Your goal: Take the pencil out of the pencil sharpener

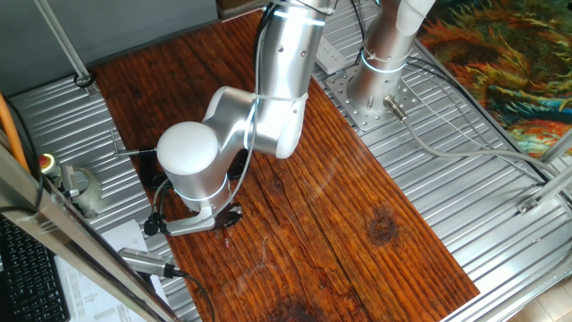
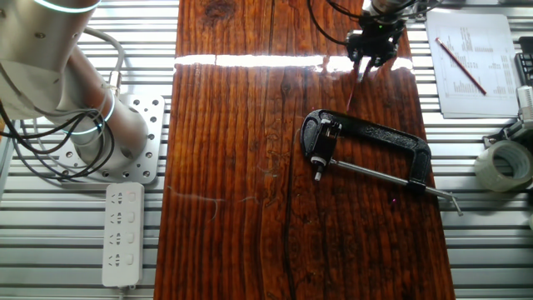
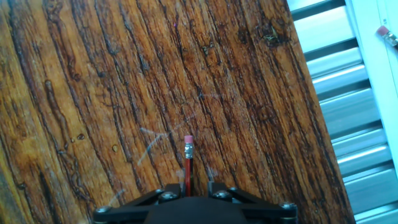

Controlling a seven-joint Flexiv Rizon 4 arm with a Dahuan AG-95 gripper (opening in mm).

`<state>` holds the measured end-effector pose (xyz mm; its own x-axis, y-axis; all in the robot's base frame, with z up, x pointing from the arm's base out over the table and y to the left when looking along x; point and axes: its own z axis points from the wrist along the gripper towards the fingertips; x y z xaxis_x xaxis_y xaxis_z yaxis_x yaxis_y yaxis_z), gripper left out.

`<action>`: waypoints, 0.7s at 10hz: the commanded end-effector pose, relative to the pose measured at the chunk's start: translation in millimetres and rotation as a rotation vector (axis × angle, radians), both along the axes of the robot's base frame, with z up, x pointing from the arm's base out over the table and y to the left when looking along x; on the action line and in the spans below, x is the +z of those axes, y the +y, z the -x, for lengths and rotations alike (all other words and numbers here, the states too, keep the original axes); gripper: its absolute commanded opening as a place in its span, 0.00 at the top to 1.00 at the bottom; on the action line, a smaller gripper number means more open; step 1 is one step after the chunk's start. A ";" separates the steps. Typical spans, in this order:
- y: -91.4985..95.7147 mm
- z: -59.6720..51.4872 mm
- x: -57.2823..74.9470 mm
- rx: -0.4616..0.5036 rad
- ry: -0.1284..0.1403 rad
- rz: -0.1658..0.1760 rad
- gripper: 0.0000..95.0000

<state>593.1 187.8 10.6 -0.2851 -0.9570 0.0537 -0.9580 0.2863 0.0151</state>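
The pencil (image 3: 188,163) is pinched between the gripper (image 3: 188,184) fingers, eraser end pointing straight out. It's held above the table, well apart from the clamp (image 2: 371,143). No sharpener can be spotted.

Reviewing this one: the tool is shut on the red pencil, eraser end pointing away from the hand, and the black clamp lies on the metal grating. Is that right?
Not quite. The tool does hold the pencil with its eraser end out, as the hand view shows. But the other fixed view shows the black clamp lying on the wooden board, not on the metal grating.
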 end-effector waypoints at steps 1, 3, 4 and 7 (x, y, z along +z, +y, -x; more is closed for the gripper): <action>-0.3 -0.1 0.2 0.000 0.001 0.005 0.80; -0.3 -0.1 0.2 -0.001 0.002 0.007 0.80; -0.2 0.1 0.7 0.000 0.004 0.003 0.80; 1.3 0.4 13.1 -0.035 0.014 -0.003 0.60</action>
